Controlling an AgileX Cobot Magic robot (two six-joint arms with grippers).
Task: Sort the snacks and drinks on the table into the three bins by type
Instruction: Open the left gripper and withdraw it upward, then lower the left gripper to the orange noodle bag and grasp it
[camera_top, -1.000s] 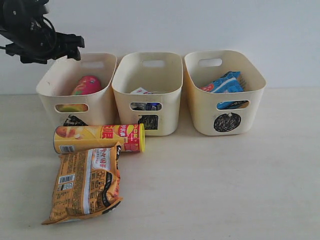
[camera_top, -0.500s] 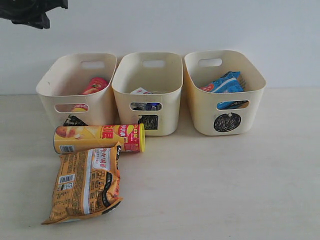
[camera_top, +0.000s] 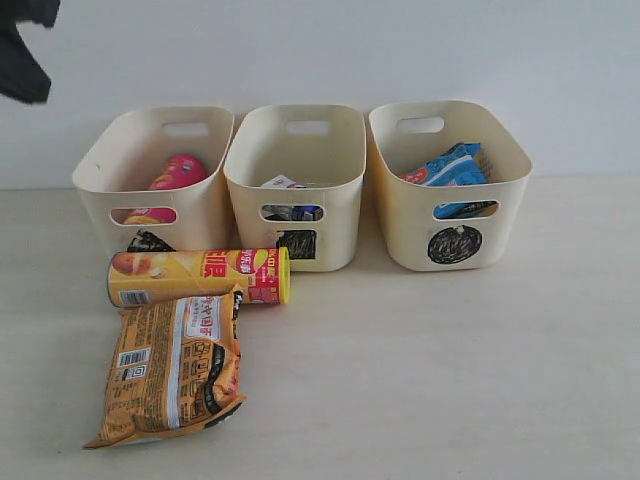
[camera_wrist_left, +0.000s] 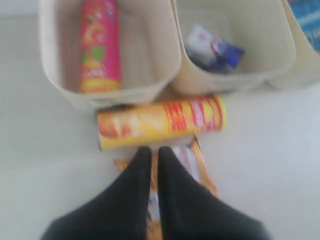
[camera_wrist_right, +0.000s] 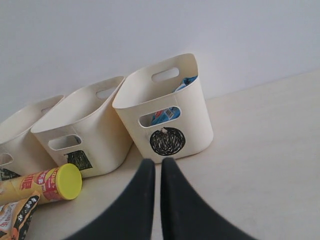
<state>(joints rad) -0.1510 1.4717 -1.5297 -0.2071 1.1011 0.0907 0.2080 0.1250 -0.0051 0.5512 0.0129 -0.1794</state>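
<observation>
The table (camera_top: 450, 380) has two snacks lying loose on it, both in front of the left bin (camera_top: 95, 180). The middle bin (camera_top: 245, 165) and right bin (camera_top: 395, 190) stand beside it in one row. The orange bag (camera_top: 175, 365) lies flat, its top edge hard against the yellow tube (camera_top: 195, 277), which rests on its side just before the left bin's wall. A pink tube (camera_top: 175, 170) lies in that bin, a blue bag (camera_top: 450, 165) in the right one and small cartons (camera_wrist_left: 212, 50) in the middle one.

Both hands are empty, fingers pressed together. The left gripper (camera_wrist_left: 152, 151) hangs above the bag and the right gripper (camera_wrist_right: 156, 162) is raised well back from the bins.

My worry is the yellow tube (round, and free to roll). Fingers coming down unopened or off-centre would likely shove it away or knock the bin. Dragging the bag could set it rolling too.
</observation>
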